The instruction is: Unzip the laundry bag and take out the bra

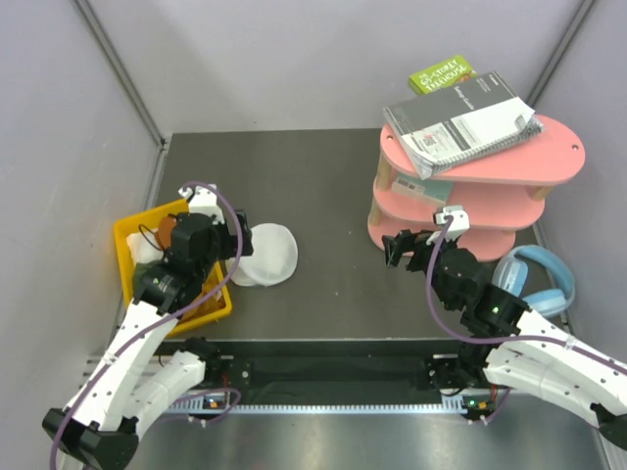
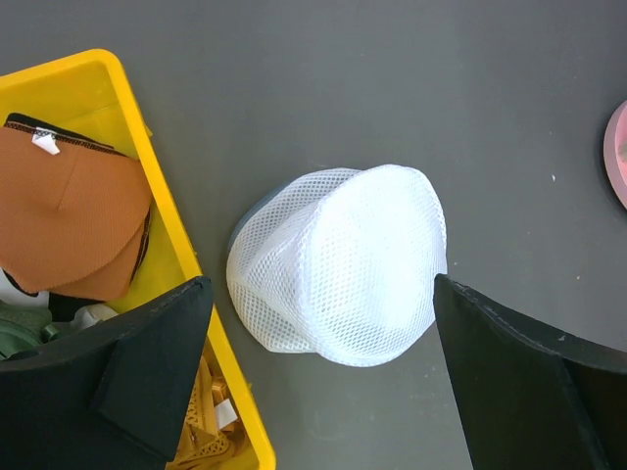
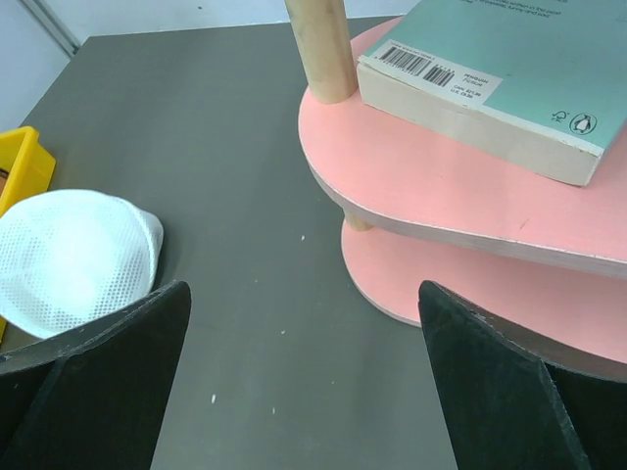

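At the near edge of the bench, both arms reached forward from their bases. The left end effector (image 2: 321,284) hung with its jaws spread wide, holding nothing. One finger was over the right wall of the yellow bin (image 2: 118,108) and the other over bare bench. The laundry bag (image 2: 338,262) lay below, in the gap between them. The bag rested on the left part of the bench, about midway between the near and far edges and just beside the bin. It was a white mesh dome with a thin grey edge along its left rim. Whether its zipper was closed could not be told, and the bra could not be made out through the mesh.

The bin sat at the bench's left edge and held a rust-orange cloth (image 2: 69,211) and a green cloth (image 2: 20,328).

On the right side, the right end effector (image 3: 304,289) was also spread wide and empty. It was above bare bench, near the bottom tier of the pink shelf (image 3: 441,186). Pale blue headphones (image 1: 537,279) lay at the bench's right edge, just beside that arm.

Farther back, the shelf stood by the far right corner. A teal book (image 3: 500,78) lay on its middle tier, and a spiral notebook (image 1: 460,119) and a green book (image 1: 441,74) lay on top.
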Controlling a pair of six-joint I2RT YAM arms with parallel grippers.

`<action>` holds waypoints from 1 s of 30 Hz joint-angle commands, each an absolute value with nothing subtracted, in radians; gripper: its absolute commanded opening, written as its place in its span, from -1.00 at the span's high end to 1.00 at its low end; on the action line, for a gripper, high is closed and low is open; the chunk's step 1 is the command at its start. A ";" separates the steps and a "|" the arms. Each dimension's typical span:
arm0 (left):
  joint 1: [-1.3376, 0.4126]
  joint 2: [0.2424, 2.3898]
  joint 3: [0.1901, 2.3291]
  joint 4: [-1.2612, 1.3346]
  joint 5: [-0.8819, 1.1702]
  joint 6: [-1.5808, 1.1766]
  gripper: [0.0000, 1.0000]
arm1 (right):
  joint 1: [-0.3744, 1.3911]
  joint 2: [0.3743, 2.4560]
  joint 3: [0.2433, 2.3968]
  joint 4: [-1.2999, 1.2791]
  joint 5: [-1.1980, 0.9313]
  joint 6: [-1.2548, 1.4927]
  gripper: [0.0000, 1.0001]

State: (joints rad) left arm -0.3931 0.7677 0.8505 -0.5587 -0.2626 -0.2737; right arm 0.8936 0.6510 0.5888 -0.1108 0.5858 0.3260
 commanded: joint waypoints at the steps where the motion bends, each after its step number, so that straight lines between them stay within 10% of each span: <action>1: -0.393 0.759 0.848 -0.508 -0.267 -0.265 -0.98 | 0.885 0.647 0.586 -0.069 0.598 0.336 -1.00; 27: -0.393 1.003 0.623 -0.318 -0.245 -0.528 -0.97 | 0.885 0.689 0.545 -0.045 0.522 0.347 -0.99; 30: -0.393 1.022 0.614 -0.298 -0.241 -0.531 -0.53 | 0.887 0.699 0.546 -0.041 0.509 0.348 -0.99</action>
